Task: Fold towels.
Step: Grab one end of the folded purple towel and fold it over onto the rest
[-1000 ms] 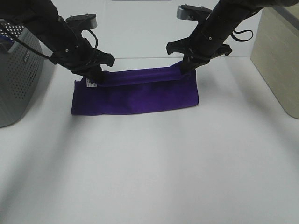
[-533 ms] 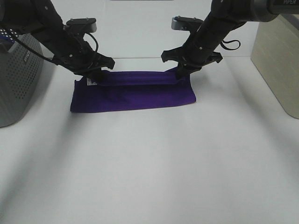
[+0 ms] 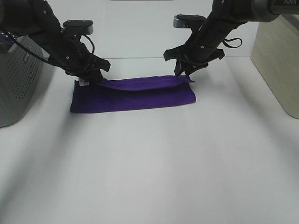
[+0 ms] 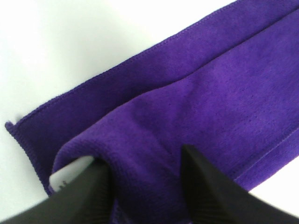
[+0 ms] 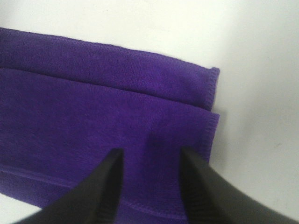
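Towel (image 3: 140, 97) far edge pinched in left claw (image 3: 93, 78) and right claw (image 3: 184, 74).

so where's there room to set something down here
Bare: the wide stretch of table in front of the towel, between the basket and the beige box. Crowded: the back, where the left gripper and right gripper pinch the towel's far edge.

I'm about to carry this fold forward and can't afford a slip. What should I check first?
1. Left pincer gripping the towel: ok, cloth bunched in it.
2. Right pincer gripping the towel: ok, edge lifted there.
3. Held edge level between pincers: ok, slight sag.
4. Lower layer flat on the table: ok.
5. Basket apart from the towel: ok.
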Controlling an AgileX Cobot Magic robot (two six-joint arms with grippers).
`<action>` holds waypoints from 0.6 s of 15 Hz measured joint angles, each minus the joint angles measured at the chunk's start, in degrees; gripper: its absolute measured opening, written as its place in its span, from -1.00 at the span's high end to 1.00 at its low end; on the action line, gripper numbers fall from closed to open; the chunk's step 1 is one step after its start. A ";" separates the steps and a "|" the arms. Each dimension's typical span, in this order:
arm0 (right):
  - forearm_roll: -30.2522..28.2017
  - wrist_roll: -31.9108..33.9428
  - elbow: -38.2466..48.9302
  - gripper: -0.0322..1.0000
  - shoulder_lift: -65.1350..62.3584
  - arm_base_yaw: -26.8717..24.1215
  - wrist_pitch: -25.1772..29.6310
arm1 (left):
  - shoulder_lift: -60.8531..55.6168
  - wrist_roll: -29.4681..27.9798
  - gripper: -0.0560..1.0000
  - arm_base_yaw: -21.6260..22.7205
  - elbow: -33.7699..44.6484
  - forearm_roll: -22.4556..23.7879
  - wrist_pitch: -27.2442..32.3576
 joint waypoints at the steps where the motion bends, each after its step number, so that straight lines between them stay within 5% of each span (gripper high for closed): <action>1: -0.06 0.06 0.00 -0.15 0.00 -0.06 -0.11 | 0.00 -0.63 -0.13 0.00 0.00 0.40 0.00; 2: -0.11 0.17 0.00 -0.34 0.00 -0.11 0.23 | 0.00 -1.15 -0.47 0.00 0.00 0.74 0.17; 4: -0.34 0.63 0.00 -0.51 0.00 -0.11 1.95 | 0.06 -2.58 -0.79 0.00 -1.20 1.60 4.58; 9: -3.50 0.80 -0.52 -0.54 -3.95 -0.11 8.71 | -0.11 -9.22 -0.86 0.00 -11.52 11.80 25.67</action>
